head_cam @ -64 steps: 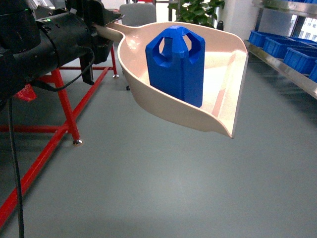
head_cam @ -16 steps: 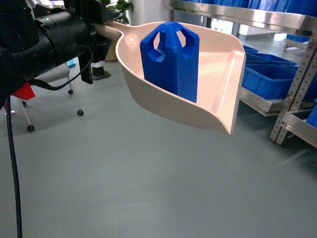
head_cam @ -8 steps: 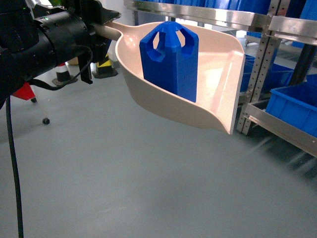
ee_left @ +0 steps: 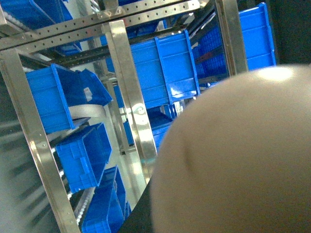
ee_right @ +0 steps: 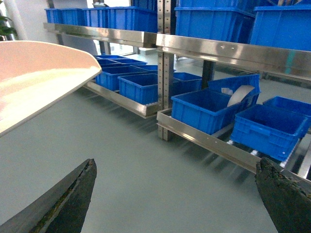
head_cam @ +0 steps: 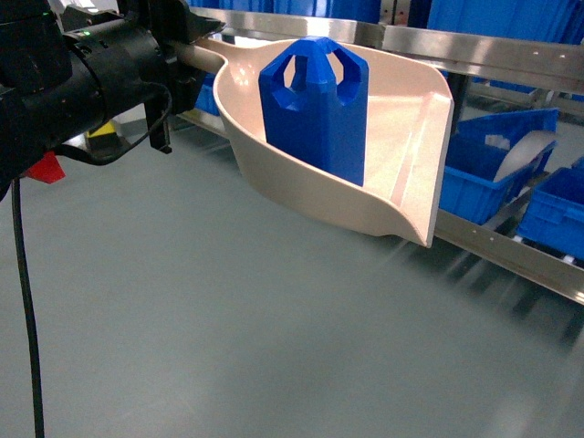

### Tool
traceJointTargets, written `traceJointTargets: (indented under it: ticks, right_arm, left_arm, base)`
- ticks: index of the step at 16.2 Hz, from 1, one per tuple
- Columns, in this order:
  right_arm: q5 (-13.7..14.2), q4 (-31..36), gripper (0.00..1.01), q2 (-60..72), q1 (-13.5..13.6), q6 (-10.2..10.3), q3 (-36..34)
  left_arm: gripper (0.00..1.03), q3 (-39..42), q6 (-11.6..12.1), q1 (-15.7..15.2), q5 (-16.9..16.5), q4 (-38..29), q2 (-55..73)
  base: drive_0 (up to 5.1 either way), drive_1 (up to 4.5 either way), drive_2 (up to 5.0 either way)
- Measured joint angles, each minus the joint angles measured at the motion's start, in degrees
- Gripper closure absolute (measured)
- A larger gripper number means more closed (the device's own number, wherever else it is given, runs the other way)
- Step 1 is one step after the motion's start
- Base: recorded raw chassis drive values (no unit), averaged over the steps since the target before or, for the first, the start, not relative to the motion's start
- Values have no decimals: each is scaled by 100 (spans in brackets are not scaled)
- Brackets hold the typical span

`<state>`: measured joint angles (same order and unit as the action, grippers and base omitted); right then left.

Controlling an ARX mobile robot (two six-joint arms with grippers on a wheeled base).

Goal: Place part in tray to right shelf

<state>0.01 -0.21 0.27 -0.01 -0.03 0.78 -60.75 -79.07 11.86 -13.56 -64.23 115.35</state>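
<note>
A: Where is the part [head_cam: 315, 108] just now?

B: It stands upright inside the tray [head_cam: 401, 146], near the tray's back wall, its domed top with the loop openings rising above the rim. The tray is held up in the air over the grey floor [head_cam: 228, 328], its flat front lip pointing to the right and a bit downward.

A: And what carries the tray?

B: The left hand [head_cam: 187, 46]. Its black body sits at the far left of the head view, and the tray's handle [head_cam: 203, 59] runs straight into it, so it is closed on the handle. In the left wrist view only the pale underside of the tray [ee_left: 243, 155] fills the near right, blurred.

A: The right hand?

B: Its two dark fingers [ee_right: 63, 199] show at the bottom corners of the right wrist view, spread wide apart with nothing between them. It hangs above the floor, and the tray's lip [ee_right: 43, 73] shows at the upper left of that view.

A: Is the shelf near?

B: The right shelf [head_cam: 474, 46] lies just behind and to the right of the tray, its shiny steel rail running across the top of the head view. Blue crates [head_cam: 497, 164] sit tilted on its lower level. One of those crates holds a pale curved thing [ee_right: 241, 94]; I cannot tell what it is.
</note>
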Motion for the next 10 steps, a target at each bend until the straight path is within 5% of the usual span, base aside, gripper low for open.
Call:
traceJointTargets:
  ticks: [10]
  right_arm:
    - [-2, -2, 3, 0, 0, 0, 0]
  left_arm:
    - [90, 0, 0, -4, 0, 15, 0]
  base:
    - [-165, -165, -165]
